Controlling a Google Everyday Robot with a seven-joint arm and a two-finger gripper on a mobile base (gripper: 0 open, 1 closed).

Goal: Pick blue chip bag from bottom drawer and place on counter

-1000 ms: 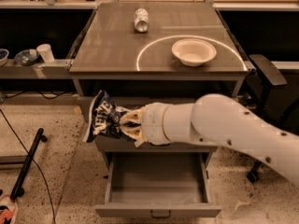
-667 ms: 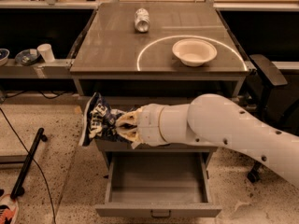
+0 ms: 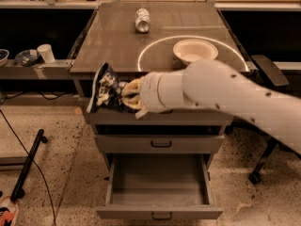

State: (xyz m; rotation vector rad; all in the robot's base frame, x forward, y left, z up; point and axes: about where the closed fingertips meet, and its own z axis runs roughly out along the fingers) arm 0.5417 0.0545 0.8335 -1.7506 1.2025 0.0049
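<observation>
The blue chip bag (image 3: 106, 92), dark navy and crinkled with white lettering, is held upright in my gripper (image 3: 126, 96), which is shut on its right side. The bag hangs in the air at the front left edge of the counter (image 3: 113, 41), level with its rim. The bottom drawer (image 3: 160, 182) is pulled out below and shows a bare grey floor. My white arm (image 3: 225, 93) crosses in from the right in front of the cabinet.
A white bowl (image 3: 194, 51) sits inside the white arc on the counter. A silver can (image 3: 142, 20) lies at the back. The left side shelf (image 3: 33, 67) holds cups. A closed drawer (image 3: 160, 143) is above the open one. A black pole (image 3: 28, 166) lies on the floor at left.
My gripper has lifted the chip bag from beside the upper drawers up to the level of the counter's front edge.
</observation>
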